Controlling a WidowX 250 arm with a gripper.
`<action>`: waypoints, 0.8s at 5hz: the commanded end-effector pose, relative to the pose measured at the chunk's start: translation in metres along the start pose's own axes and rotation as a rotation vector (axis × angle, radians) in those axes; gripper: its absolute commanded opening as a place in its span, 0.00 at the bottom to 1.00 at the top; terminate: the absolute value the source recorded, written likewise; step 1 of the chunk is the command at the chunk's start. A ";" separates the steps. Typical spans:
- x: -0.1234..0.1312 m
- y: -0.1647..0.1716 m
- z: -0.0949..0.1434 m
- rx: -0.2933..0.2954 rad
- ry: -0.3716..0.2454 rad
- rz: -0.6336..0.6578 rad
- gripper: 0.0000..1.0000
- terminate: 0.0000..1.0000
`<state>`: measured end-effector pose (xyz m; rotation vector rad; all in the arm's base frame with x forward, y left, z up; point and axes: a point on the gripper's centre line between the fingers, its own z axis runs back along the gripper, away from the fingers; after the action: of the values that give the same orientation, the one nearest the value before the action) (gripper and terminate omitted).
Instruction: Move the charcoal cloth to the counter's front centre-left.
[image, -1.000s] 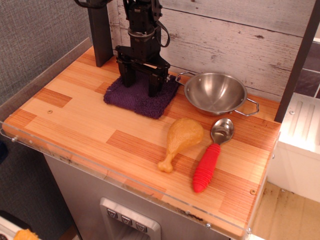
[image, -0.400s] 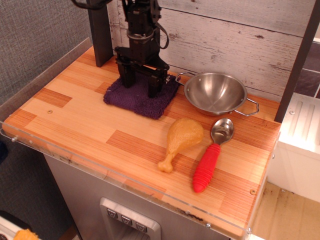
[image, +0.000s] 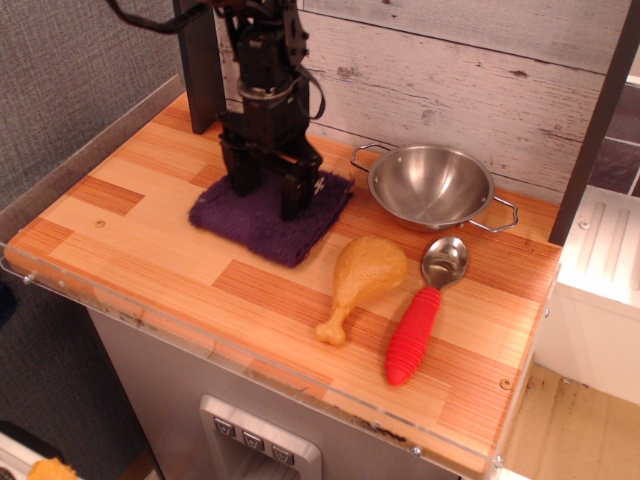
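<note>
While the spread end effector presses it, the charcoal cloth lies flat, fuzzy-edged, dark purple.

Counter: butcher-block wood in light and reddish-brown strips, smooth with a soft sheen, edged by a clear glossy acrylic rim; back wall of rough, whitewashed, weathered planks. Cloth: dark purple terry, matt and fuzzy, under a black, matt metal-and-plastic gripper. Bowl and spoon head: polished, reflective steel; spoon handle: ribbed red plastic or rubber; toy drumstick: tan, slightly glossy plastic with a pebbled skin.
</note>
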<state>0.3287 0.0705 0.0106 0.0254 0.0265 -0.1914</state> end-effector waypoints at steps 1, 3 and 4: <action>-0.050 0.001 -0.001 0.004 0.063 0.030 1.00 0.00; -0.087 0.009 0.005 -0.001 0.048 0.091 1.00 0.00; -0.096 0.011 0.007 0.006 0.039 0.102 1.00 0.00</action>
<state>0.2382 0.0935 0.0144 0.0247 0.0753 -0.1010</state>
